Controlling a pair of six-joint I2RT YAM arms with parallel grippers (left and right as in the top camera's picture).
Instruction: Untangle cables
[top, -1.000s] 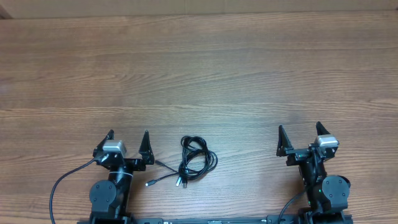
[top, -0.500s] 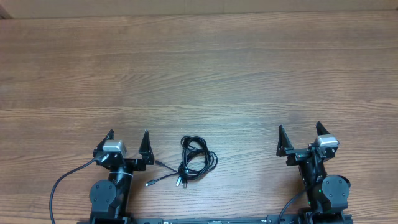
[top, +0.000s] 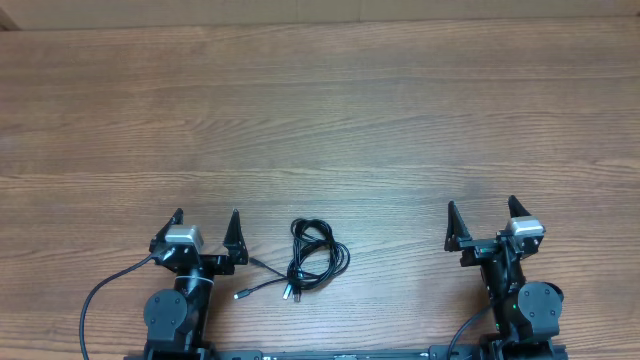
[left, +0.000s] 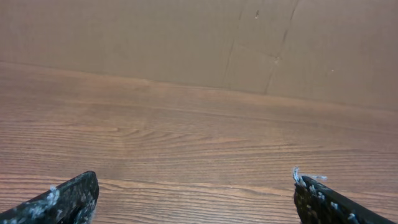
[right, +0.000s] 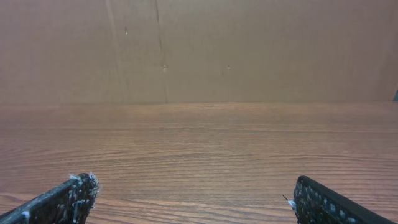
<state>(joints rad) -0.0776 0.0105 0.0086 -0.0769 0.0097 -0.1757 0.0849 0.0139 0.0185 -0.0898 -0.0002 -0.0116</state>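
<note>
Lying btwn L hand (top: 206, 213) & R hand (top: 481, 203), tangled cables (top: 318, 258); both wide open

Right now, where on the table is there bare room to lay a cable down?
The whole far half of the table is bare wood. Also free: the stretch between the cables and the right arm. Crowded: the narrow gap between the cables and the left arm.

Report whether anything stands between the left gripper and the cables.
Nothing visible does. The cables lie on the table just to the right of the open left gripper, with only wood between them. The open right gripper is farther off, its path equally unobstructed.
</note>
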